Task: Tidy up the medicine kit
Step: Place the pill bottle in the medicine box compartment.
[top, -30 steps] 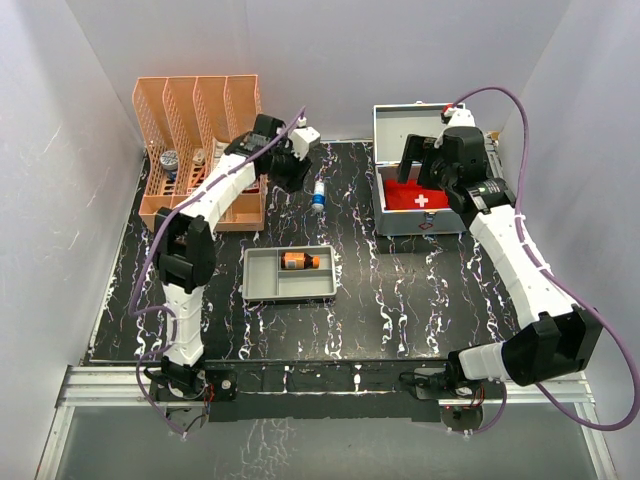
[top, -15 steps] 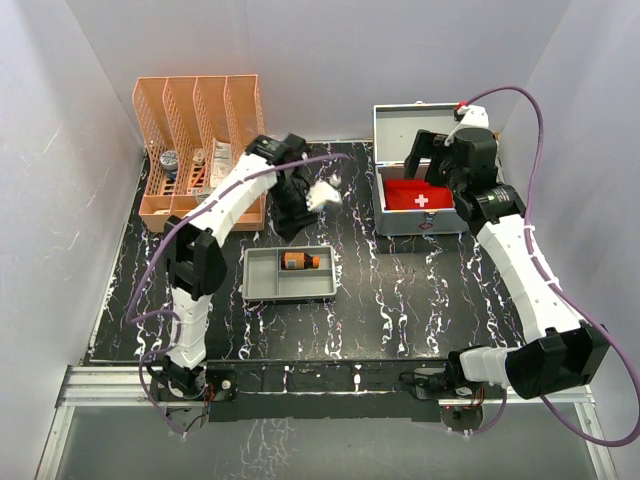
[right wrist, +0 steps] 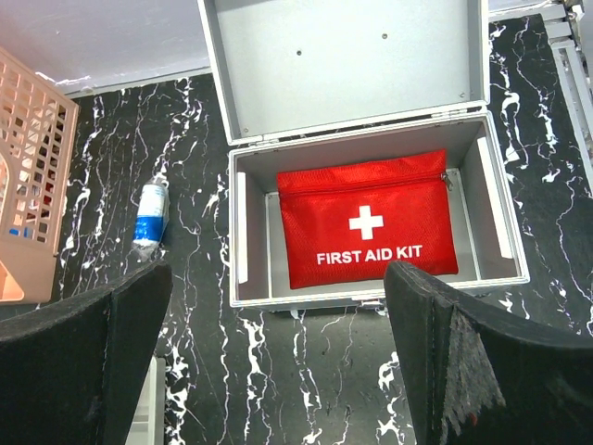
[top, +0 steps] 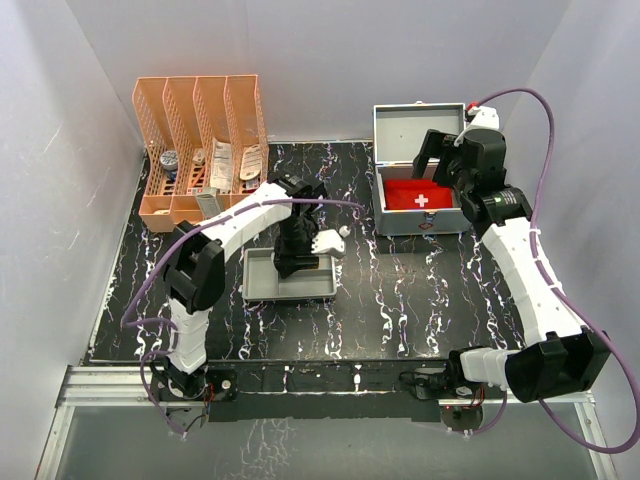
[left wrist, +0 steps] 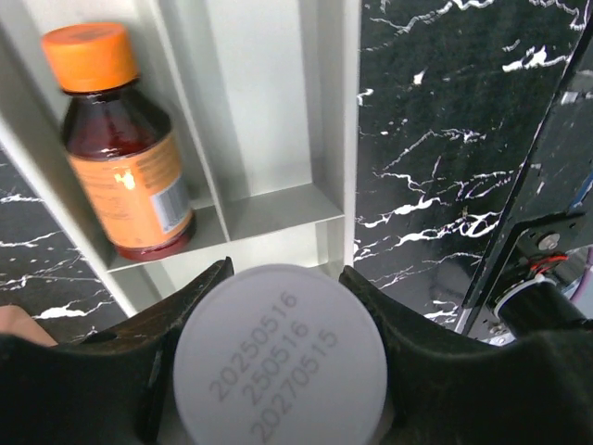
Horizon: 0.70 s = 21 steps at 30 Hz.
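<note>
We see a silver-grey medicine kit [right wrist: 357,74], a red pouch [right wrist: 366,222] with white cross and lettering, a black table [top: 400,290] veined white, a grey tray [top: 258,282], a brown bottle [left wrist: 120,158] with orange cap and label, a peach rack [top: 200,110] far left, and a white container [left wrist: 278,357] printed with grey digits.

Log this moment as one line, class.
left pincer: shut on white container over grey tray | tray: amber bottle | right pincer: open above medicine kit | kit: open, red pouch inside
</note>
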Each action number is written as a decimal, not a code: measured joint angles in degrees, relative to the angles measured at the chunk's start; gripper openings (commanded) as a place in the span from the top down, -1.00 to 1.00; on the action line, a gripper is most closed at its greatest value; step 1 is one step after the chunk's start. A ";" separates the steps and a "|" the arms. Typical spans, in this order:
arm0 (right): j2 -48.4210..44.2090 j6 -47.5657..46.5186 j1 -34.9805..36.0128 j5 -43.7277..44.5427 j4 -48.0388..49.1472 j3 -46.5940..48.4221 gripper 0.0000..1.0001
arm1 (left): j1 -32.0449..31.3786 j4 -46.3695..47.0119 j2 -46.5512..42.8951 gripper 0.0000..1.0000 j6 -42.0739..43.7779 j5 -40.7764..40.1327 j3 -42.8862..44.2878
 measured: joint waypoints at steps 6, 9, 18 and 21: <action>-0.42 0.02 -1.03 -0.48 0.07 -0.66 -0.97 | -3.39 2.82 -2.54 1.00 2.80 -1.51 -5.99; -0.76 0.09 -1.25 -0.63 -0.11 -1.05 -0.97 | -4.63 4.57 -2.54 1.00 3.72 -1.77 -7.45; -2.36 0.22 -1.73 -1.22 -0.17 -1.95 -0.97 | -6.27 8.50 -2.16 1.00 4.87 -2.40 -7.98; -2.89 0.20 -2.10 -1.22 -0.28 -1.97 -0.97 | -6.43 9.18 -2.01 1.00 5.35 -2.62 -8.09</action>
